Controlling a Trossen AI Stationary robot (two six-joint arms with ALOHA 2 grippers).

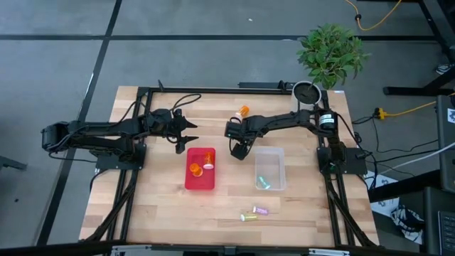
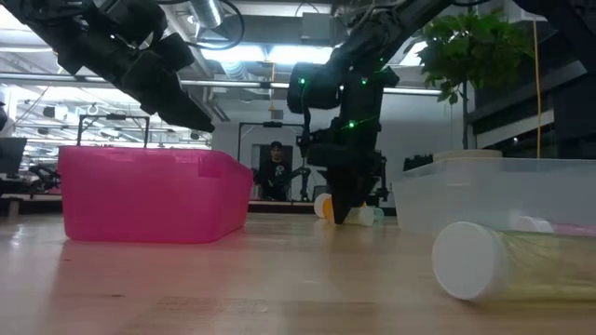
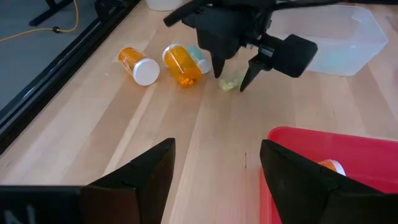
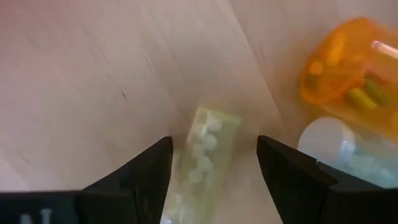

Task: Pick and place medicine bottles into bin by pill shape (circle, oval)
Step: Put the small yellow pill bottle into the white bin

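The right gripper (image 3: 231, 79) is held partly open, straddling but not gripping a pale green bottle (image 4: 202, 152) lying just beside the clear bin (image 1: 270, 168), while the left gripper (image 1: 186, 137) is parked open farther off, near the pink bin (image 1: 200, 179).

Pale green bottle (image 4: 202, 155) w/ round white pills lies flat on wood. Two orange bottles (image 3: 138, 65) w/ white caps plus a pale blue one (image 3: 199, 59) lie on sides nearby. Two orange (image 1: 200, 162) in the red bin (image 1: 189, 183). One greenish (image 1: 263, 182) in the clear bin (image 1: 281, 153). Yellow (image 1: 247, 216) & pink (image 1: 261, 210) lie at front.
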